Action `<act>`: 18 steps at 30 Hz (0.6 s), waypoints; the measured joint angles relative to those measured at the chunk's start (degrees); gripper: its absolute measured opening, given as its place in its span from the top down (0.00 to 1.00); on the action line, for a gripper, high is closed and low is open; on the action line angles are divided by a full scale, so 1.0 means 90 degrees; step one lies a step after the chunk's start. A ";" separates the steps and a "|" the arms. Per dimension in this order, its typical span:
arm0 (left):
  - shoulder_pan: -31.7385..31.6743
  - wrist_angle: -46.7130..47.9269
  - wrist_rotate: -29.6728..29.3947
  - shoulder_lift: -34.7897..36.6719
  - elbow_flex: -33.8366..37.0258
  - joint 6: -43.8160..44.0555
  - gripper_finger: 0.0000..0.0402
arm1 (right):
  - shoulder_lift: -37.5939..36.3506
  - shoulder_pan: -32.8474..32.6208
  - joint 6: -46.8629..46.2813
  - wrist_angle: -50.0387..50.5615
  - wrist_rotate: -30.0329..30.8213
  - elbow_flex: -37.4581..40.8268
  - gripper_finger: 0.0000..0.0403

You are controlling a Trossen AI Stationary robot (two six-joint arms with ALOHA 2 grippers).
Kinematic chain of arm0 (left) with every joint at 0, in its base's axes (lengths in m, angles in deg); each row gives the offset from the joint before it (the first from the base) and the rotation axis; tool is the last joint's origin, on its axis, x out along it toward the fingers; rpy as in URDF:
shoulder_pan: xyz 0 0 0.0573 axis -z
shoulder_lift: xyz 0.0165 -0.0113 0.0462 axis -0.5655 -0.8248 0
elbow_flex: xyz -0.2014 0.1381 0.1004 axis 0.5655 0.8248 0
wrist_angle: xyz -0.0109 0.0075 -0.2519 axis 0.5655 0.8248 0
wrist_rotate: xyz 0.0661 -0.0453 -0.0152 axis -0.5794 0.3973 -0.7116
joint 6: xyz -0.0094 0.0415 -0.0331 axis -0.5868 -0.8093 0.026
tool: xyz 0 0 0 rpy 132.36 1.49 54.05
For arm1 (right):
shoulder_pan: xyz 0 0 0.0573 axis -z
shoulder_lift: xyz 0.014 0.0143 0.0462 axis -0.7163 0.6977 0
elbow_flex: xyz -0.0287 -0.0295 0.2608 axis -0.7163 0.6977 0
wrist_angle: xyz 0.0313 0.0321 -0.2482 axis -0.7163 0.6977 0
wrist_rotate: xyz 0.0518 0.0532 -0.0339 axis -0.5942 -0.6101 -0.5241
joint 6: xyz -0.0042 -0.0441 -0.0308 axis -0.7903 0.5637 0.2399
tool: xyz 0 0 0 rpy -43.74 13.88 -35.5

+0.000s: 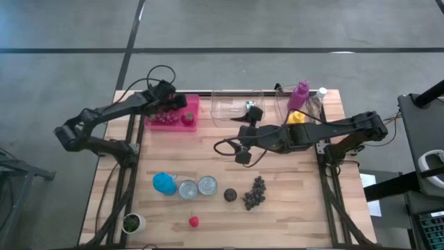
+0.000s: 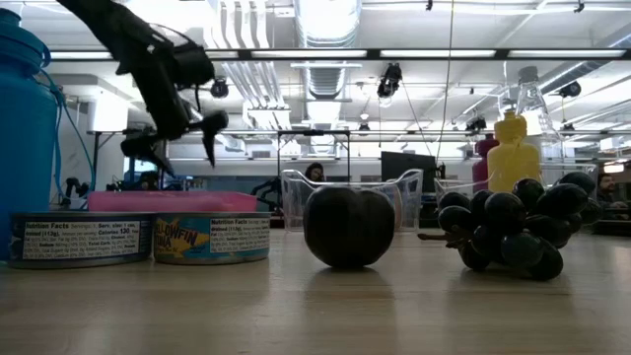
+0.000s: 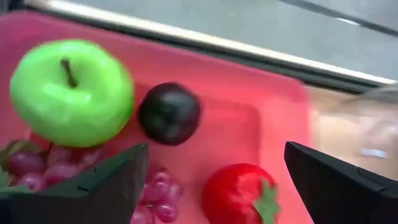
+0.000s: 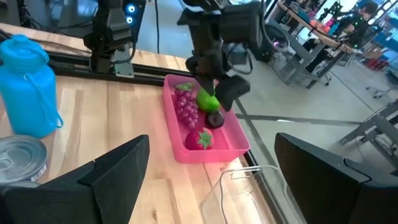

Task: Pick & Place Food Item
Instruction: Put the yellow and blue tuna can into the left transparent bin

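Observation:
A pink tray [image 1: 192, 104] stands at the table's far left. In it lie a green apple [image 3: 71, 92], a dark plum [image 3: 169, 113], a red strawberry [image 3: 239, 193] and pink grapes [image 3: 155, 202], all resting on the tray's floor. My left gripper [image 3: 214, 180] hangs open just above the tray [image 4: 236, 134], over the apple and plum, touching nothing; the low view shows its fingers [image 2: 182, 138] spread above the tray [image 2: 173, 201]. My right gripper [image 1: 243, 154] waits open above the table's middle, and its wrist view shows nothing between its fingers [image 4: 208, 180].
Near the front lie a blue bottle [image 1: 164, 183], two cans [image 1: 198, 187], another dark plum [image 1: 230, 195], dark grapes [image 1: 254, 192] and a small red fruit [image 1: 194, 221]. A clear container [image 1: 232, 110] stands at the back middle, and purple [image 1: 300, 94], yellow [image 1: 296, 117] and clear bottles stand at the far right.

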 joint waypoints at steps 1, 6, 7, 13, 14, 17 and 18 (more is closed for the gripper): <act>0.0021 0.0012 0.0039 0.0120 -0.0032 -0.0097 0.08 | -0.0039 0.0000 -0.0062 0.0040 0.0002 0.0000 0.15; 0.0230 0.0007 0.0083 0.0824 -0.0210 -0.0721 0.11 | -0.0307 0.0000 -0.0501 0.0526 -0.0005 0.0000 0.17; 0.0309 0.0002 0.0083 0.0982 -0.0233 -0.0894 0.11 | -0.0358 0.0000 -0.0636 0.0635 -0.0006 -0.0001 0.18; 0.1076 0.0003 0.0054 0.1761 -0.0293 -0.1745 0.13 | -0.0560 0.0015 -0.1391 0.1671 -0.0441 -0.0001 0.19; 0.1241 0.0005 0.0036 0.1862 -0.0294 -0.1799 0.14 | -0.0563 0.0015 -0.1467 0.1769 -0.0495 0.0000 0.19; 0.1776 0.0007 -0.0101 0.2124 -0.0294 -0.1894 0.14 | -0.0576 0.0017 -0.1552 0.1904 -0.0594 0.0000 0.19; 0.1955 0.0007 -0.0123 0.2192 -0.0294 -0.1900 0.13 | -0.0576 0.0019 -0.1555 0.1907 -0.0646 0.0000 0.19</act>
